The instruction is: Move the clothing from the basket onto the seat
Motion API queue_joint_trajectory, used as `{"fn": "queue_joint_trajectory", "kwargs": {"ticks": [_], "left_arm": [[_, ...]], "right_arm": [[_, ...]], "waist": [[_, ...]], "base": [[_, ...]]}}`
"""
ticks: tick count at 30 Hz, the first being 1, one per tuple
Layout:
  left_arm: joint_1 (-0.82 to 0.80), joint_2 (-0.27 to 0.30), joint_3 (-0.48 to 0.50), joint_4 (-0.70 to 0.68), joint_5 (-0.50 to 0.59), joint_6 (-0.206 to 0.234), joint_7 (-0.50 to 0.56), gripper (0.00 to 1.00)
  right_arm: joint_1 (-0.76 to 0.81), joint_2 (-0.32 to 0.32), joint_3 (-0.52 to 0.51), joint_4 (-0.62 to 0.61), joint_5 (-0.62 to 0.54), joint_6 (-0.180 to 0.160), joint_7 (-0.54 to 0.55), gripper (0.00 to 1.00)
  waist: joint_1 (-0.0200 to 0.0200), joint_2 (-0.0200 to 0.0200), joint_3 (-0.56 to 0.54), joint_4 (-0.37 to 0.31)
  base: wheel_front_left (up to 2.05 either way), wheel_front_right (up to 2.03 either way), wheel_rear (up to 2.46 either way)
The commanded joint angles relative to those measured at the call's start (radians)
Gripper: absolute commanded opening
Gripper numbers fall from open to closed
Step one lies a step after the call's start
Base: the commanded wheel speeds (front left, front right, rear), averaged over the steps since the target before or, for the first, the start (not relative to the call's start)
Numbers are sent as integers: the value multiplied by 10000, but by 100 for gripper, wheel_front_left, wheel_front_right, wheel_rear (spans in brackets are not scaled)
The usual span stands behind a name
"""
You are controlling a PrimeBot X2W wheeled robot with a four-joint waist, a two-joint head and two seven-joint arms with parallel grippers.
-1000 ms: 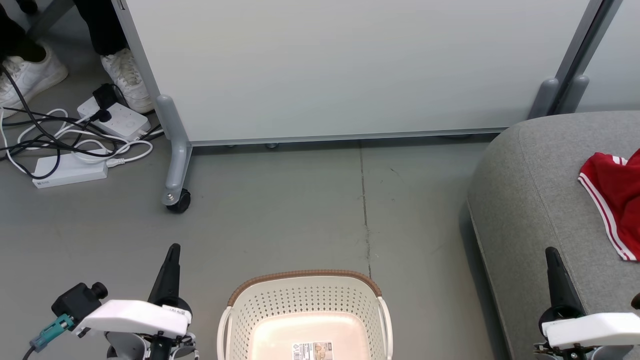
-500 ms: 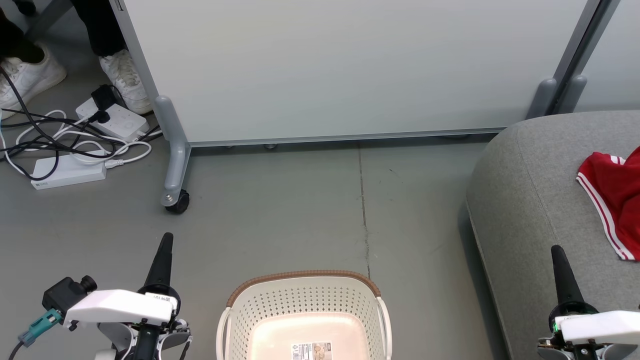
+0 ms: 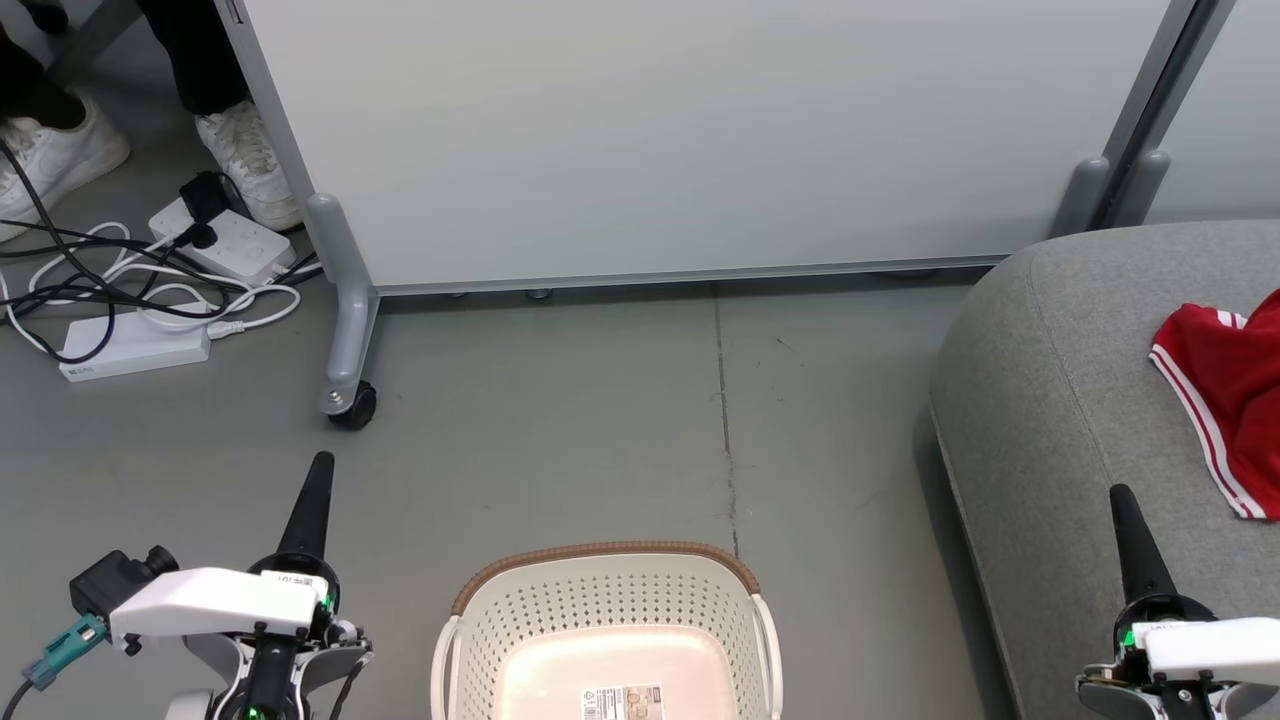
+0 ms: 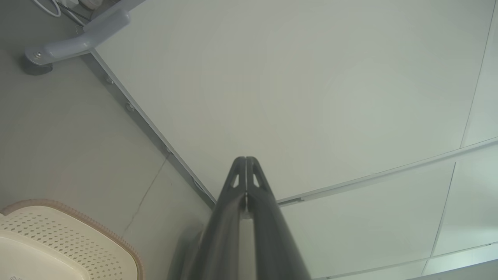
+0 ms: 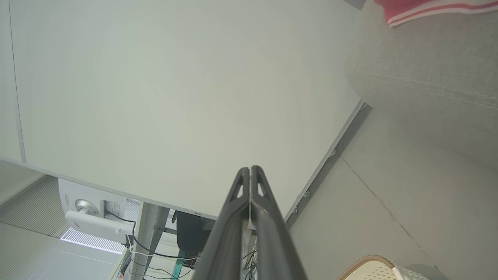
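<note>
**Operator:** Where is the clothing?

**Technician:** The clothing [image 3: 1225,400], red with thin white stripes, lies on top of the seat [image 3: 1050,400] toward its right side and is cut off by the head view's edge. The basket [image 3: 600,549] stands on the floor, left of the seat and apart from it. The part of its bottom that shows carries a label and no garment.

**Operator:** Claw state?

**Technician:** The left claw [image 3: 319,462] and the right claw [image 3: 1120,492] both have their fingers pressed together and hold nothing. The left claw shows over the floor left of the basket. The right claw shows against the seat's near left part.

**Operator:** Failure modes?

**Technician:**
1. The basket's near end lies outside the frame, so a garment there would be missed. Treat the task as probably complete, not confirmed.
2. A rightward swing of the right claw could snag the striped hem and drag the garment toward the seat's edge.
3. Cables [image 3: 150,290] lie on the floor at far left, and a base move that way could catch them.

**Operator:** View differences?

**Technician:** The head view gives both claws, the cables and a person's shoes [image 3: 250,165]. The right wrist view adds a computer monitor [image 5: 83,202] beyond the partition [image 3: 700,130]. The left wrist view shows the closed seam between the fingers.
</note>
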Motion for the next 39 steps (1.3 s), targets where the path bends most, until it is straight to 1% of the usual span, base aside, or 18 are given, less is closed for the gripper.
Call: {"fn": "queue_joint_trajectory", "kwargs": {"ticks": [1, 22, 39], "left_arm": [[-286, 90, 94, -33, -225, -69, 78, 0], [-538, 106, 443, 75, -1853, -141, 634, 0], [-740, 113, 694, 144, -2973, -185, 1042, 0]], "right_arm": [[-171, -64, -56, -85, 280, 21, 87, 0], [-177, -107, -164, -138, 2112, 23, 340, 0], [-202, -155, -198, -189, 3413, 24, 514, 0]], "waist": [[0, -1, -1, -3], [0, -1, -20, -54], [0, -1, -35, -96]], "base": [[0, 0, 0], [0, 0, 0], [0, 0, 0]]}}
